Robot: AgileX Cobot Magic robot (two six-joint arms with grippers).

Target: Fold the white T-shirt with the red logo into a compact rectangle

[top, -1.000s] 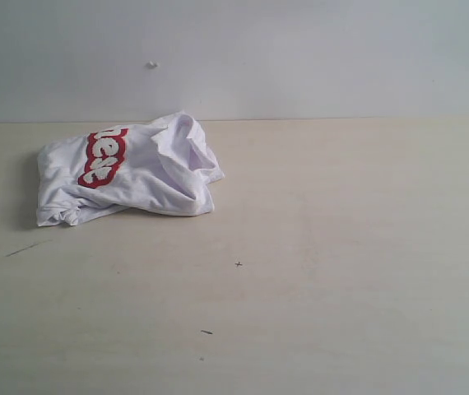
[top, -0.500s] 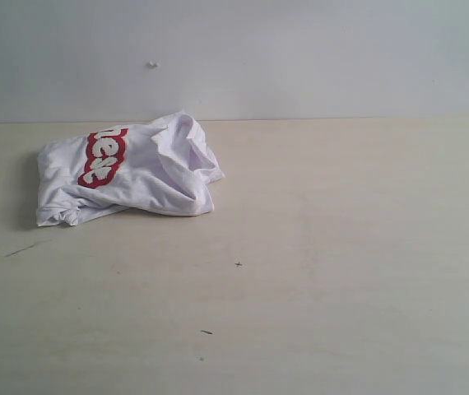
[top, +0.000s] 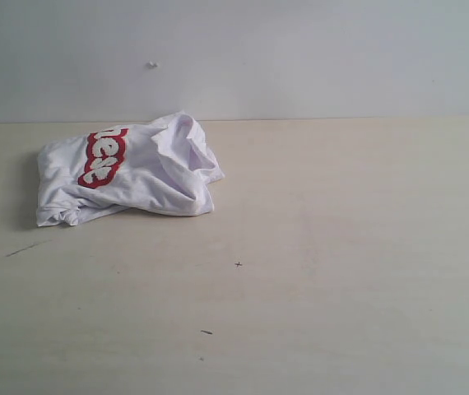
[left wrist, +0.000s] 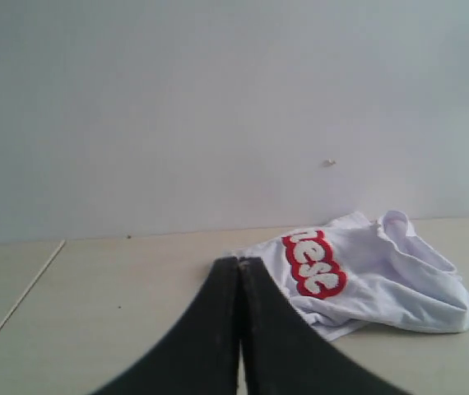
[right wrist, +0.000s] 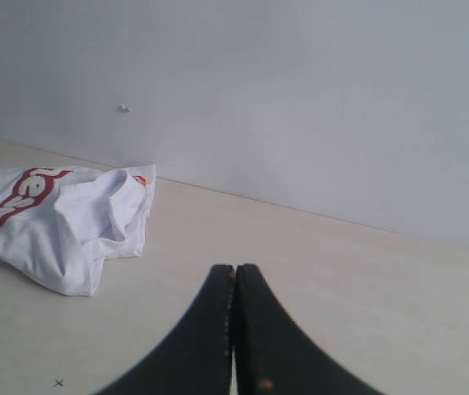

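The white T-shirt (top: 132,171) lies crumpled in a heap at the table's far left, close to the back wall. Its red logo (top: 103,156) faces up, partly folded under so only some white letters show. The left wrist view has the shirt (left wrist: 383,280) and logo (left wrist: 313,262) just beyond my left gripper (left wrist: 239,262), which is shut with nothing in it. In the right wrist view the shirt (right wrist: 62,222) lies well off from my right gripper (right wrist: 234,268), shut and empty too; a small orange tag (right wrist: 140,179) shows at the collar. Neither gripper appears in the exterior view.
The pale wooden table (top: 341,247) spreads wide to the right and front of the shirt. A plain white wall (top: 300,58) stands along the table's back edge. A few small dark marks (top: 238,264) dot the tabletop.
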